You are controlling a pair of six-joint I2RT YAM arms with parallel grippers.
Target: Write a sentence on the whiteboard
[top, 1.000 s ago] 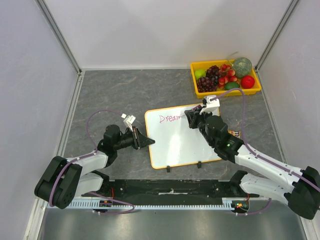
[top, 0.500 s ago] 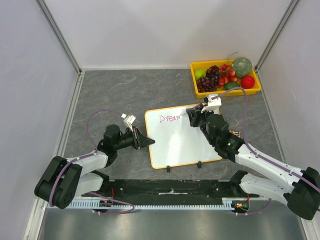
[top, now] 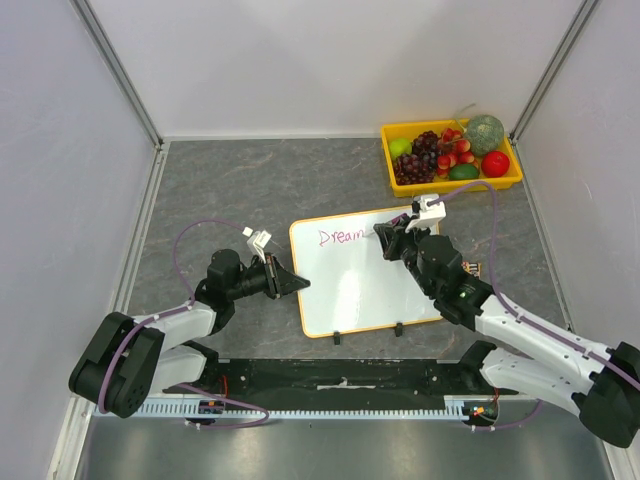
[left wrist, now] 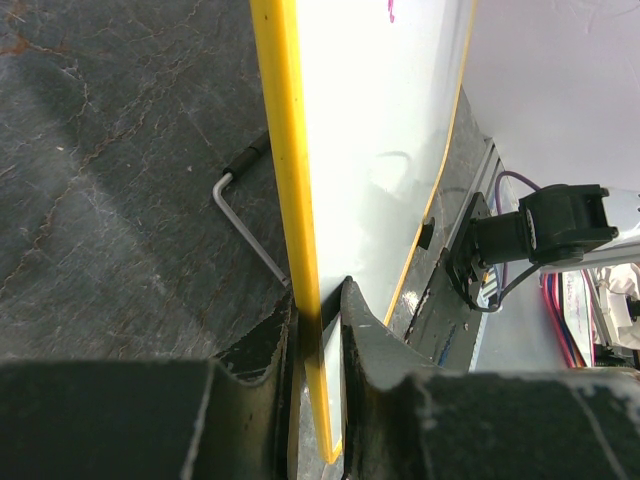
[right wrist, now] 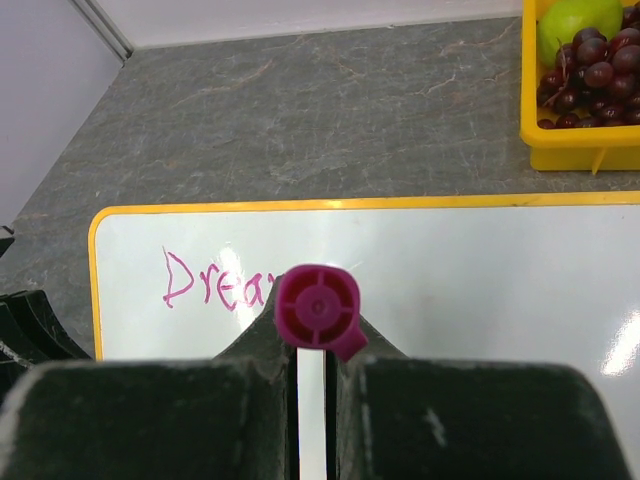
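We see the yellow tray [top: 450,186], far right, holding grapes [top: 412,165] and other fruit. The whiteboard [top: 350,285] sits central on the tabletop: our low-stretched left jaws clamp its left edge, and our right jaws clamp a magenta marker [right wrist: 318,308] above it.

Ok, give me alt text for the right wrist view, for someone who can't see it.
The right gripper holds a magenta marker, seen end-on, over a yellow-framed whiteboard where "Drea" shows in magenta before the marker hides the rest. Beyond lies grey table, with a yellow tray of dark grapes and a green fruit at top right.
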